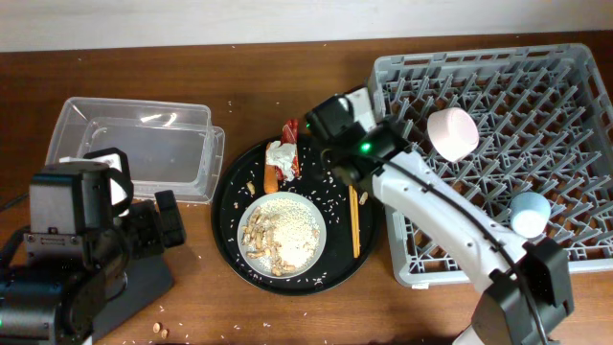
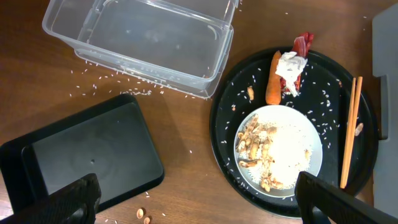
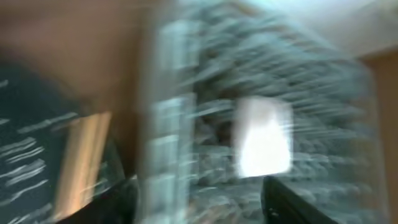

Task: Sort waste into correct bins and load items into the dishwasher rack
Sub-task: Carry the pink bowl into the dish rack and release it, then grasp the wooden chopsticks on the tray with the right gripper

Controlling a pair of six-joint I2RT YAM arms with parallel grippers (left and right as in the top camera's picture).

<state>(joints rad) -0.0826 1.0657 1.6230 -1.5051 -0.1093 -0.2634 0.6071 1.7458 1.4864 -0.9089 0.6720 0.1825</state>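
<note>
The grey dishwasher rack [image 1: 536, 105] stands at the right and holds an upturned white bowl [image 1: 452, 132] and a light-blue cup [image 1: 530, 213]. The round pale plate [image 1: 281, 233] carries rice and peanut-like scraps. Beside it lie the carrot piece [image 1: 272, 179], the red-and-white wrapper [image 1: 285, 153] and the chopsticks [image 1: 353, 222]. The clear tub [image 1: 134, 144] is at the left, with the flat black tray [image 2: 87, 155] in front of it. My left gripper [image 2: 196, 205] is open and empty above the table. My right gripper [image 1: 343, 172] hovers over the chopsticks' far end, open; its wrist view is motion-blurred.
The plate, waste and chopsticks all lie on a large round black tray [image 1: 230, 220]. Loose rice grains are scattered on the wood round the tub [image 2: 143, 43], and two peanut bits [image 2: 144, 216] lie near the front edge. The rack's left wall [image 2: 385, 74] borders the round tray.
</note>
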